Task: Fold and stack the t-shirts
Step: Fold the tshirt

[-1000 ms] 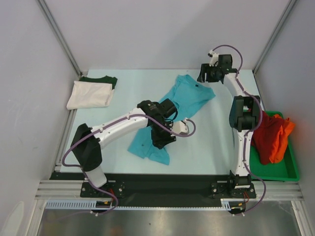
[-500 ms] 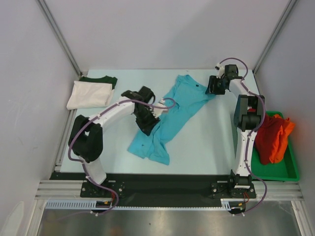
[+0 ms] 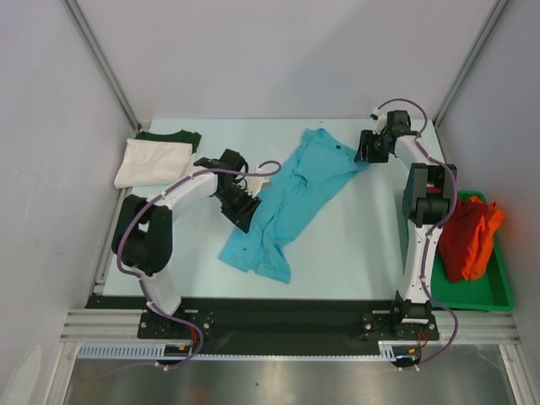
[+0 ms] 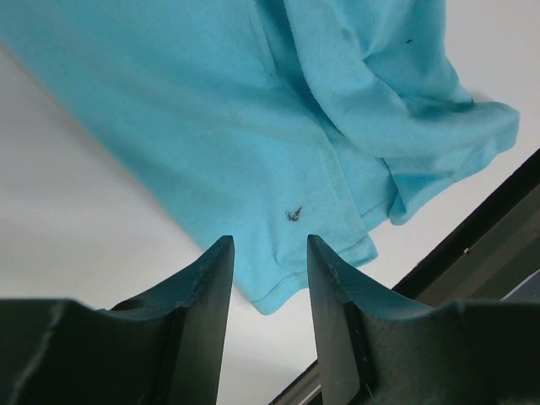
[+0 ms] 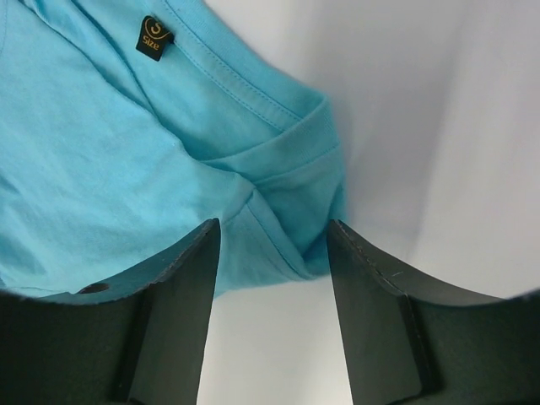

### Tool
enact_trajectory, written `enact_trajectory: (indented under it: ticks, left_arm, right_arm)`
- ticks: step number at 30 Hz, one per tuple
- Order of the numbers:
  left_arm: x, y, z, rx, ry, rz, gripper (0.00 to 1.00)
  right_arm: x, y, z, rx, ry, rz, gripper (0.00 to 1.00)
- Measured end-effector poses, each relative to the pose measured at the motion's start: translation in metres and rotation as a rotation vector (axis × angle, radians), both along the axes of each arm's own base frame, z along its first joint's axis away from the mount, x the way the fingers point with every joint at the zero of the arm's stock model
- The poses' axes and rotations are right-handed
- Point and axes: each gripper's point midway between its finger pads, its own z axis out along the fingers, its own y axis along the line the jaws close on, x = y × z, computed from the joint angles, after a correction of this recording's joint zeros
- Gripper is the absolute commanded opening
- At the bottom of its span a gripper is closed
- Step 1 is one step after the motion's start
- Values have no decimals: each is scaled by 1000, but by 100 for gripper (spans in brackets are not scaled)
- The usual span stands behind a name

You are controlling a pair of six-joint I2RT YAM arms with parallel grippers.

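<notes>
The soft turquoise short-sleeved t-shirt (image 3: pixel 295 190) lies spread out and rumpled on a slant across the middle of the pale blue table (image 3: pixel 363 240), collar end toward the far right, hem toward the near left.

The left arm is bent sharply, elbow out to the left, its forearm reaching in toward the shirt's left edge. The left gripper (image 4: pixel 268 246) hangs over the hem corner with its dark fingers (image 4: pixel 207 295) moderately apart. Cloth shows through the gap and nothing is pinched.

The right arm is stretched far up the table, its wrist turned inward at the shirt's far right end. The right gripper (image 5: pixel 272 228) stands part open, a fold of cloth lying between its jaws but not clamped.

At the far left, a folded white t-shirt (image 3: pixel 153 162) rests on a dark green one (image 3: pixel 169 135). A crumpled red t-shirt (image 3: pixel 454 240) and an orange one (image 3: pixel 491 221) sit in the flat green plastic tray (image 3: pixel 494 297) to the right.
</notes>
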Motion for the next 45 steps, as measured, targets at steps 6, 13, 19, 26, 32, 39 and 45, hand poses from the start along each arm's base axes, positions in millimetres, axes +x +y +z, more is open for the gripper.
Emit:
enact_trajectory:
  ticks: [6,13,19,26,32,39,45]
  left_arm:
    - [-8,11,-22,20,54,12,44]
    - [-9,27,-34,40,88,55,44]
    - [-16,29,-39,46,104,56,43]
    - [-25,36,-44,69,109,59,43]
    - [-21,40,-40,81,66,62,43]
    - [-23,44,-43,102,67,64,45]
    - [-21,43,-39,101,66,65,47]
  right_arm:
    - [-2,-11,8,-17,-13,-14,59]
    - [-8,-14,-2,-18,12,-11,44]
    - [-2,-8,-13,4,16,23,0]
    - [25,-8,-10,6,-29,26,0]
    - [67,-9,-3,-19,-130,20,1]
    - [98,-4,-6,-40,-214,20,4]
    - [117,2,0,-49,-283,24,3]
